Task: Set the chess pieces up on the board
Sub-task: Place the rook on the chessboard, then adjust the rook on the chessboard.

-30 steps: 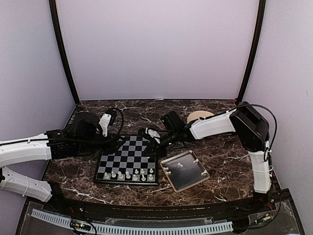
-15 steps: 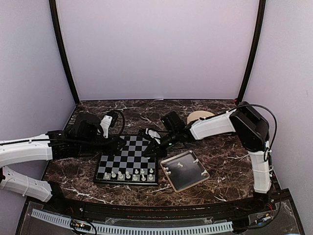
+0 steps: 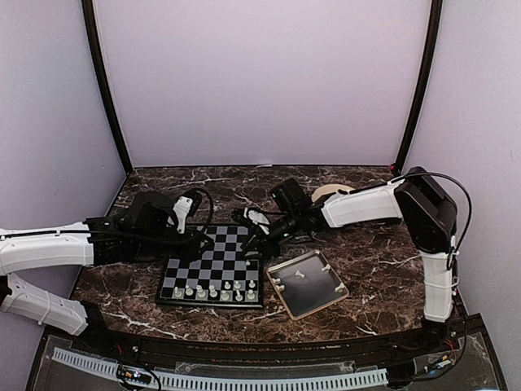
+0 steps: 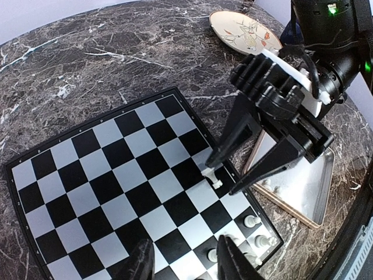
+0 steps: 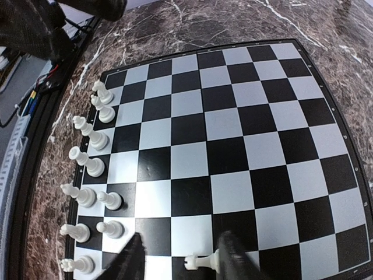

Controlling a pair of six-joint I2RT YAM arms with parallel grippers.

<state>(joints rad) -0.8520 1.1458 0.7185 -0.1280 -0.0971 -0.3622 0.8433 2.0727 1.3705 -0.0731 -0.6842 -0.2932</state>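
Dark marble table [image 3: 366, 261] seen from above, with a robot arm reaching in from each side. The left gripper [image 4: 184, 240] hovers well above the far-left part of the board [image 3: 207, 252]. Its jaws are partly spread and empty, so it holds nothing.

The board lies flat at the table's centre-left. Standing white pieces [image 3: 213, 291] fill most of its nearest row, and three more stand in the second row towards the right.

Over the board's right edge, the right gripper [image 5: 182, 245] points down with its jaws partly open. One piece [image 5: 201, 261] lies on its side on an edge square between the fingers. Its base is close against one finger, and the jaws are not closed on it.

Just right of the board sits a square metal tray [image 3: 313, 297] at an angle, with a few white pieces scattered in it. A round plate [image 3: 330, 192] lies farther back, partly hidden behind the right arm.
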